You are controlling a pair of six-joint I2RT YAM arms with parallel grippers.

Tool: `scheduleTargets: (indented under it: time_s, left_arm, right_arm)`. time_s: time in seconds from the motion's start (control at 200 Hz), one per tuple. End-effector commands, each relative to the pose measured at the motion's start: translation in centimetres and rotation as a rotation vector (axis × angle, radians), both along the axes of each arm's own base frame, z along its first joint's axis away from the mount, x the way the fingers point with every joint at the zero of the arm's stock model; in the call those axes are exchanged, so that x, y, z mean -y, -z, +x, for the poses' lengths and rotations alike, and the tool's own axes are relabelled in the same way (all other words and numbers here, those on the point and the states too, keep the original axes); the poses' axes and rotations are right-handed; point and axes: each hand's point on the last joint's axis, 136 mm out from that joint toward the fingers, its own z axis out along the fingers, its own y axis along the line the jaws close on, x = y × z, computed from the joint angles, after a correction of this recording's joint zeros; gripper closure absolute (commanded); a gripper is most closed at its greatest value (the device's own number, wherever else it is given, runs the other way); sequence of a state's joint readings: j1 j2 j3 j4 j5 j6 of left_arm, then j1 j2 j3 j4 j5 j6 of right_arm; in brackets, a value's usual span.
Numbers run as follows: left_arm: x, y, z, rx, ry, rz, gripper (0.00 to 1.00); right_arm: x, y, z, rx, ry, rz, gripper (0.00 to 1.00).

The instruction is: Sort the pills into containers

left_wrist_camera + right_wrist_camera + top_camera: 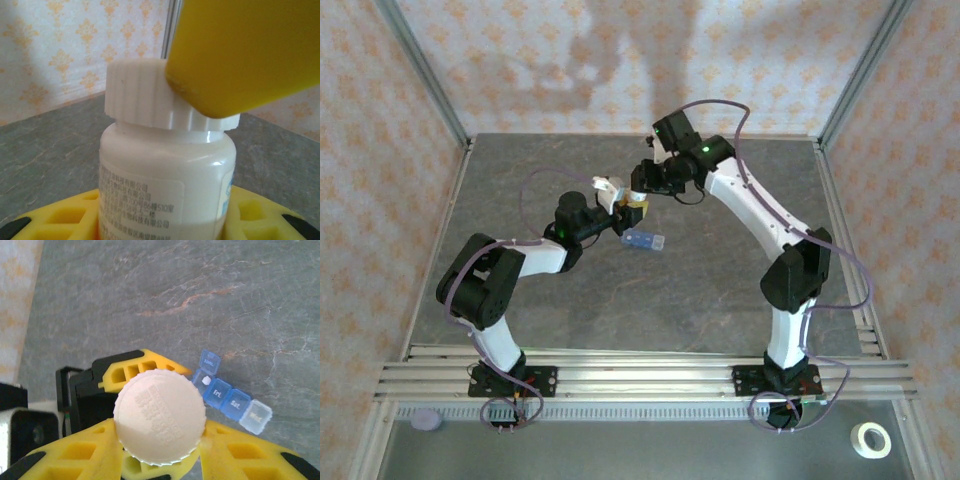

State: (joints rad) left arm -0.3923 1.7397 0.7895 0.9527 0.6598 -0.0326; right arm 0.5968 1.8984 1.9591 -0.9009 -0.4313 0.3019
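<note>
1. The right pincer [159, 429] comes down from above, and its two yellow fingers [95, 455] are closed against opposite sides of a ribbed white cap [160, 405].
2. In the left wrist view, one of those fingers presses on the cap's [145, 92] right side and hides that part of the rim.
3. The cap sits on a white pill bottle [165, 170] with a printed label. The left pincer [162, 222] grips the body low down between its own yellow fingers, roughly half closed.
4. From overhead, the two pincers, left [611, 203] and right [636, 200], meet over the middle of the table [720, 290], a little toward its far edge.
5. From the right wrist, the cap hides the bottle's body, and both left fingers show behind it.
6. A translucent blue pill organiser [231, 401] lies flat on the grey table just beside the held bottle and apart from both pincers. From above it is near the table's middle [643, 240].
7. It has four joined compartments. The end one has its lid [210, 362] tipped up and holds a small white pill [205, 380]. The other three are shut, and the far end one is paler.
8. Lilac cables [840, 255] loop along both arms.
9. Aluminium rails [640, 365] run along the table's near edge. Beyond them sit a roll of tape [869, 440] at the near right corner and a small greyish disc [425, 421] at the near left.
</note>
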Motion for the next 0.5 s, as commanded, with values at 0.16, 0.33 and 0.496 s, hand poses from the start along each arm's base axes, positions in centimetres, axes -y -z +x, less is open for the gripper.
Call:
scheduleTargets:
  time_s: [0.16,0.33,0.496]
  left_arm:
    - [-0.6,-5.0,0.5,0.191,-0.057,-0.050,1.00]
    - [-0.6,-5.0,0.5,0.193,-0.049,-0.058,1.00]
    - [-0.1,-5.4,-0.1,0.193,0.004,-0.072,1.00]
  right_arm:
    - [0.0,-1.1,0.3,-0.004,0.096,-0.009,0.46]
    - [3.4,-5.0,-0.1,0.065,0.037,0.040,0.26]
    - [6.1,-6.7,-0.8,0.128,-0.024,0.052,0.24]
